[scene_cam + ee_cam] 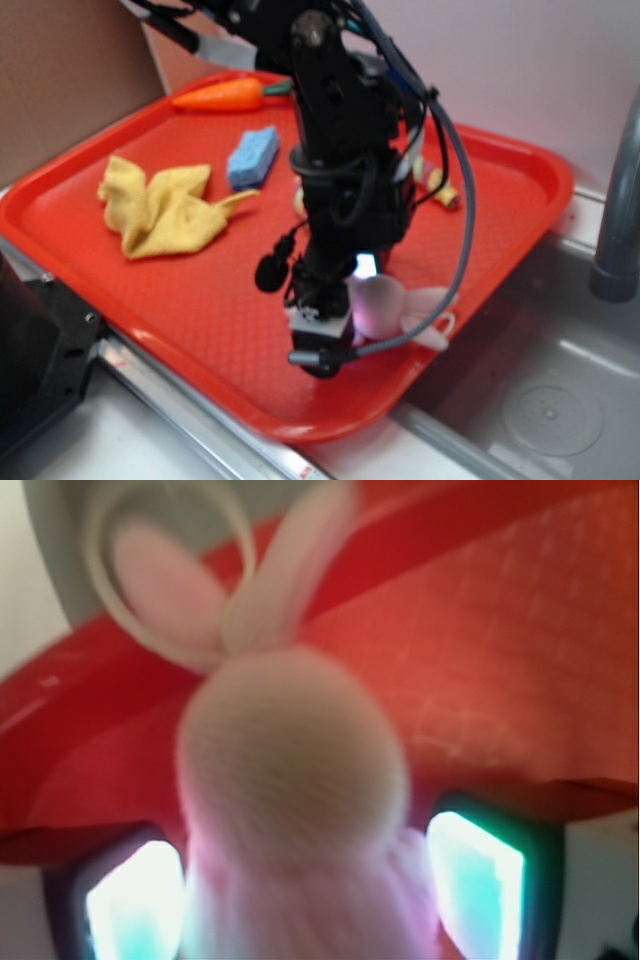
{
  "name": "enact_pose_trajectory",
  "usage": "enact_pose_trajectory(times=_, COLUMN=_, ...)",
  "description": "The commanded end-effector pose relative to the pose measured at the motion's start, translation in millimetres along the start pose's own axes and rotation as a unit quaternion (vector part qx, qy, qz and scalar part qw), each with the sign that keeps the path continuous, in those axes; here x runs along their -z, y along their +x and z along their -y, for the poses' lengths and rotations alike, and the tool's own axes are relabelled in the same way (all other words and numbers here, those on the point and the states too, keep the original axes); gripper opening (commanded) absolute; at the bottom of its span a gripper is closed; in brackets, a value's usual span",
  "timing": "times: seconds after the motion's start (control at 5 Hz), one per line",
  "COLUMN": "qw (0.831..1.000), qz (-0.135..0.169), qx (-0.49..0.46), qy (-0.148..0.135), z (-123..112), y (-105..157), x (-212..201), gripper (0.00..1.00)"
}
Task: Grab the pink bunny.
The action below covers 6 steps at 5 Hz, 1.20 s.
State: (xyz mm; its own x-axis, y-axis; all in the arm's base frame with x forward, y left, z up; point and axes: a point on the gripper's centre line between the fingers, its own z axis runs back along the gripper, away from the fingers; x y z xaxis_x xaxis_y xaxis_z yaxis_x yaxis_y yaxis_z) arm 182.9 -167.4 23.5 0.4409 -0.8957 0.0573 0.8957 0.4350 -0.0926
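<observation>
The pink bunny (pixel 378 305) lies at the near right of the red tray (pixel 200 300), its ears (pixel 430 312) and white loop pointing toward the tray's rim. My gripper (pixel 335 335) reaches down onto it. In the wrist view the blurred bunny (pixel 295 780) fills the gap between my two fingers (pixel 135 910), with its body not yet squeezed by the pads. Its ears (pixel 260 590) and loop reach up over the tray's rim. My gripper (pixel 305 910) is open around the bunny.
An orange carrot (pixel 220 95) lies at the tray's back. A blue sponge (pixel 252 157) and a crumpled yellow cloth (pixel 160 205) lie at the left. A rope toy (pixel 440 185) is partly hidden behind the arm. A metal sink (pixel 560 400) and faucet (pixel 620 200) are at the right.
</observation>
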Motion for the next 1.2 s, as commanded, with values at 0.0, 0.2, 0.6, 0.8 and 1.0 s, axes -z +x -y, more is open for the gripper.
enact_pose_trajectory(times=0.0, qw=1.000, qz=0.011, qx=-0.007, qy=0.014, z=8.0, y=2.3, x=-8.3, gripper=0.00)
enact_pose_trajectory(times=0.2, qw=0.996, qz=0.003, qx=-0.081, qy=0.038, z=-2.0, y=-5.4, x=-35.1, gripper=0.00)
enact_pose_trajectory(times=0.6, qw=0.941, qz=0.014, qx=-0.322, qy=0.099, z=-32.1, y=-40.2, x=-114.4, gripper=0.00)
enact_pose_trajectory(times=0.8, qw=0.893, qz=0.017, qx=-0.438, qy=0.103, z=-37.5, y=-66.9, x=-148.9, gripper=0.00)
enact_pose_trajectory(times=1.0, qw=0.845, qz=0.029, qx=-0.527, qy=0.090, z=-39.4, y=-90.2, x=-167.1, gripper=0.00)
